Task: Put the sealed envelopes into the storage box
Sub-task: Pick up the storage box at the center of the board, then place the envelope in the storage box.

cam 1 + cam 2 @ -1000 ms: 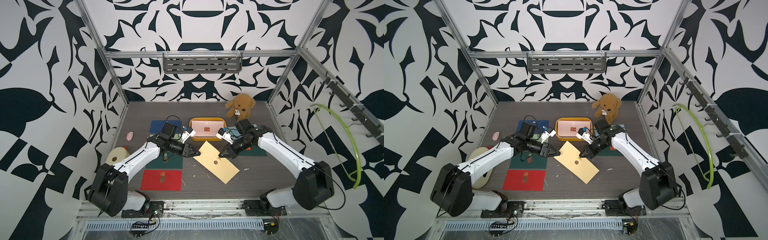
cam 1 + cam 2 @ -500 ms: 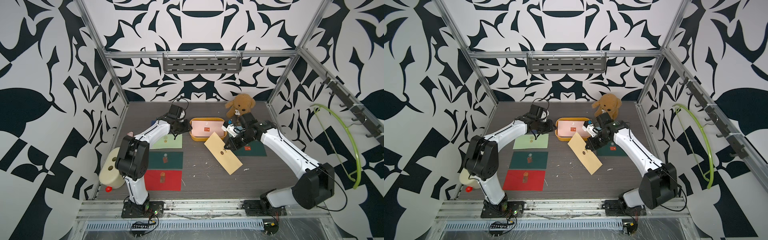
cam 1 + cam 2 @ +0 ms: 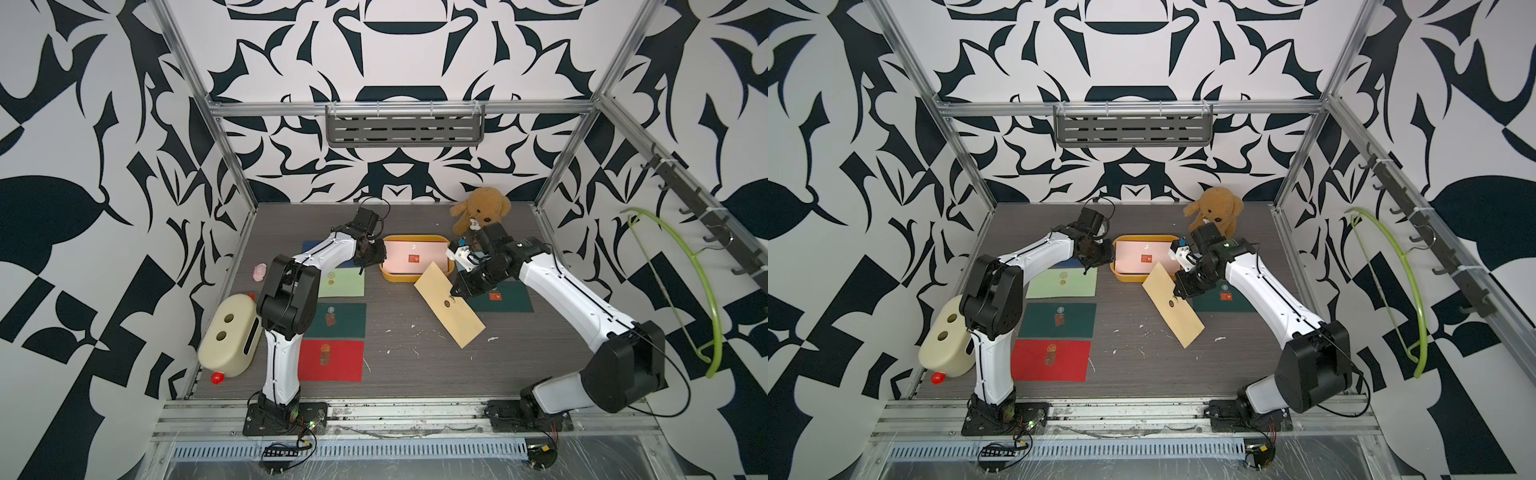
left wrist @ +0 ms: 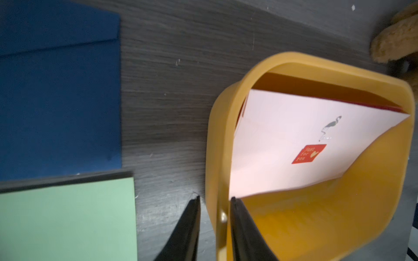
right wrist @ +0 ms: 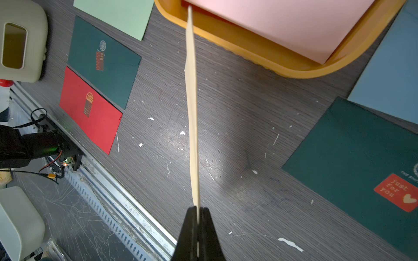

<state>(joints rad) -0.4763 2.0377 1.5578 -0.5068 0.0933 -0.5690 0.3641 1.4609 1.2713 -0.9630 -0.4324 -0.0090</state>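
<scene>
Right wrist view shows the cream envelope (image 5: 192, 101) edge-on, one long edge clenched between the closed jaws of the right end effector (image 5: 197, 209), its far corner reaching the rim of the storage box (image 5: 248, 54). In both top views the cream envelope (image 3: 451, 316) slants right of centre in the frame, its upper corner overlapping the lower right corner of the box and the rest over bare counter (image 3: 415, 374); whether its low end touches the counter I cannot tell. A pink envelope (image 3: 399, 259) already lies inside the box. Thin as it looks edge-on, the cream envelope is probably very light, limp paper: it may bow or flap when swung, and smooth paper can slide out of a narrow pinch. The hold near the middle of the long edge, beside the round seal, seems sensible, since it balances both ends. It looks long against the box, so it probably needs turning parallel to the box's long side before release. The left end effector (image 4: 213, 198) stands with jaws parted astride the box's short wall, one finger inside and one outside. A sliver of counter shows beside the outer finger, so it is not yet clamped. The light plastic box would likely skid without steadying.
</scene>
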